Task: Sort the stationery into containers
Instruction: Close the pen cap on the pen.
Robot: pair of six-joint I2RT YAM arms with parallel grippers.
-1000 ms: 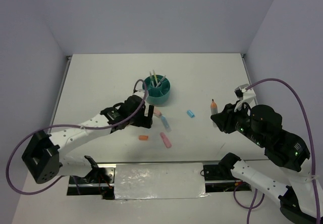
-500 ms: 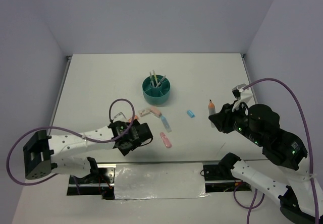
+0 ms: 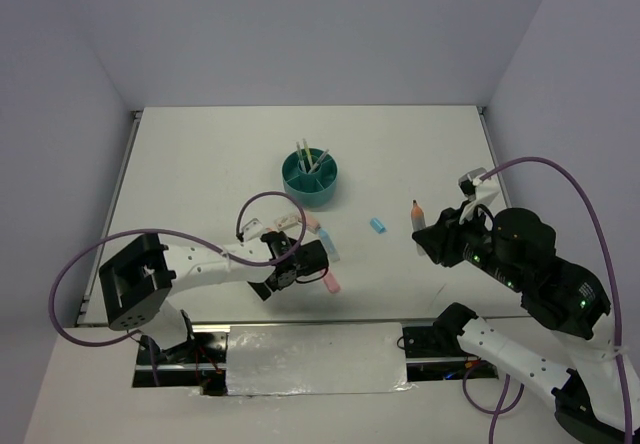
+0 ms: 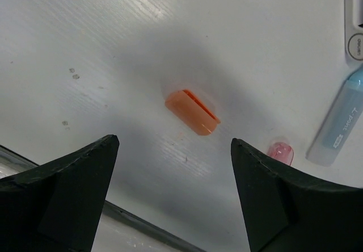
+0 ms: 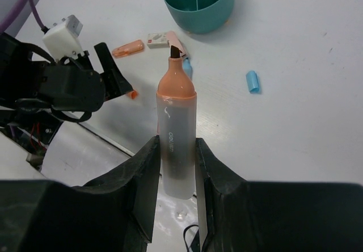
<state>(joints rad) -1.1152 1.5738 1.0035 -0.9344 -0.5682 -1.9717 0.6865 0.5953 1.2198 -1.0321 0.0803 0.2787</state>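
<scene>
The teal organizer (image 3: 310, 179) (image 5: 198, 2) stands at the table's middle with thin pens upright in it. My left gripper (image 3: 303, 262) (image 4: 174, 141) hovers open, low over the table near the front edge. A stubby orange cap (image 4: 193, 112) lies just ahead of its fingertips and touches neither. My right gripper (image 3: 432, 236) (image 5: 177, 150) is shut on an uncapped orange highlighter (image 3: 418, 216) (image 5: 177, 116), held upright above the table's right side. Loose on the table lie a blue cap (image 3: 377, 225) (image 5: 253, 82), a pink highlighter (image 3: 330, 282) and a blue highlighter (image 3: 328, 247) (image 4: 340, 121).
An orange highlighter (image 5: 127, 49) and a white eraser (image 5: 159, 38) lie in front of the organizer. The table's front edge (image 4: 113, 212) runs right under the left fingers, with a foil-covered strip (image 3: 315, 359) beyond it. Grey walls close in the left, far and right sides.
My left arm has pulled back from beside the organizer toward the front edge and turned, ending over the orange cap. The right gripper with its highlighter has barely moved.
</scene>
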